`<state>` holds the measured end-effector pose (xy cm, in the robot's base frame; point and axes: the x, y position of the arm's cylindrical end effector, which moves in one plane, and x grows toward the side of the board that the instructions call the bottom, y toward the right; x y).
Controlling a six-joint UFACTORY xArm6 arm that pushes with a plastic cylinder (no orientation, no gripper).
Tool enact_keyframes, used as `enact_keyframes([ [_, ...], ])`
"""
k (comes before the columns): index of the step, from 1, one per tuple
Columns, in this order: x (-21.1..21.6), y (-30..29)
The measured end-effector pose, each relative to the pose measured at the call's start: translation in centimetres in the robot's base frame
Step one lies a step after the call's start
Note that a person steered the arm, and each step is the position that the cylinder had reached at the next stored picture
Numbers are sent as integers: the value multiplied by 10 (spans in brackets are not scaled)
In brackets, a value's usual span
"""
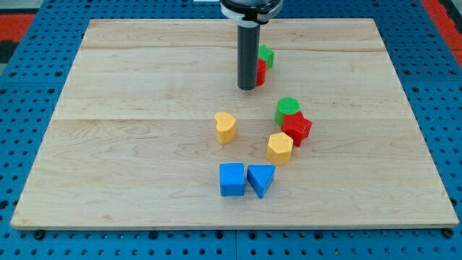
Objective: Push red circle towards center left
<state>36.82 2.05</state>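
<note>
Standing at the view's top centre, my tip [247,87] touched the left of the red circle [261,71], wrong side for a leftward push. No hand existed. Nearly all travel across the surface [130,144] remained.

My tip [247,88] ends a straight, smooth, dark grey rod — a plain cylinder with a flat end. Above it sits a wider collar — black, rimmed in white.
</note>
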Motion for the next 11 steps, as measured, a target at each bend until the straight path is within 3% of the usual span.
enact_keyframes([
  [1,-2,-2],
  [2,38,63],
  [3,31,94],
  [4,-36,109],
  [5,-57,63],
  [7,-24,-13],
  [9,27,4],
  [11,27,-60],
])
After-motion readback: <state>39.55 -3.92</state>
